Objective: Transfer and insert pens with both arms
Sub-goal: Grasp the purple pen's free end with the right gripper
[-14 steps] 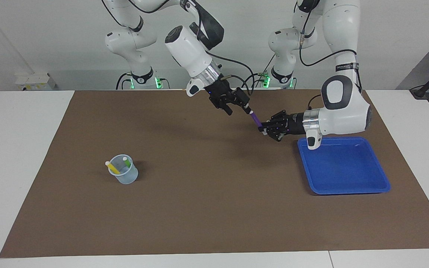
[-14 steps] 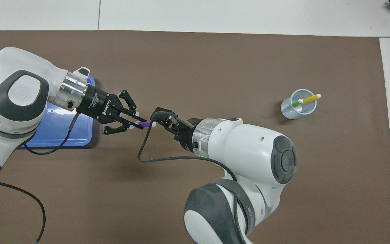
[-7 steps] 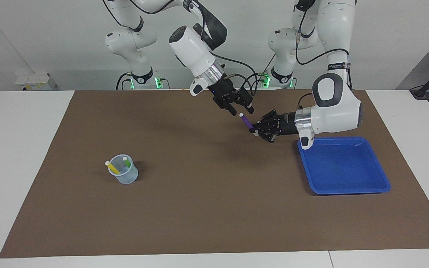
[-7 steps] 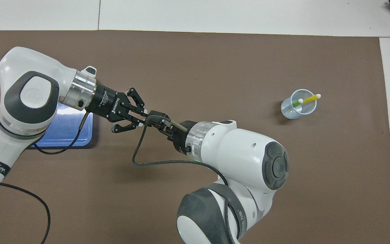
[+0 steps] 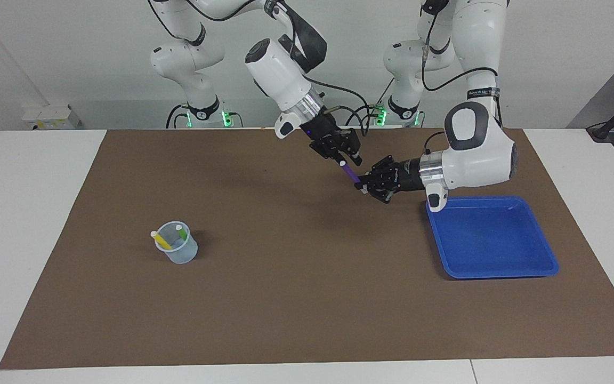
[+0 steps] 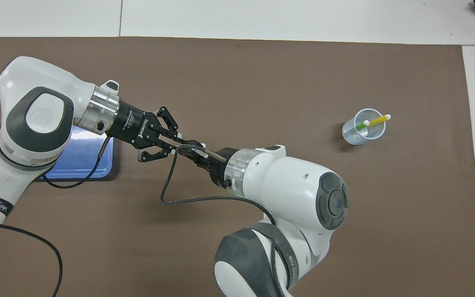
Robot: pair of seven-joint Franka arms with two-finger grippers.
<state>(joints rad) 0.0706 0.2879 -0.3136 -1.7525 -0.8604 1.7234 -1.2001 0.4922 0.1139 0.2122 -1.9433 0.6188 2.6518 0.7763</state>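
A purple pen [image 5: 349,173] hangs slanted in the air over the mat, whitish cap up. My left gripper [image 5: 363,185] is shut on its lower end. My right gripper [image 5: 344,160] is at the capped upper end; whether it grips the pen does not show. In the overhead view the left gripper [image 6: 174,147] and right gripper [image 6: 194,152] meet tip to tip and the purple pen is hidden. A yellow pen [image 5: 161,240] and a green pen [image 5: 180,231] stand in a clear cup [image 5: 179,253] toward the right arm's end, also seen from above as yellow pen [image 6: 375,120], green pen [image 6: 358,126] and cup [image 6: 357,138].
A blue tray [image 5: 499,273] lies on the brown mat [image 5: 296,298] toward the left arm's end, partly under the left arm from above [image 6: 81,167]. Two small white robot bases with green lights stand at the robots' edge.
The left arm carried the purple pen a little toward the right arm. The right gripper came down onto the pen's capped end and its jaws narrowed.
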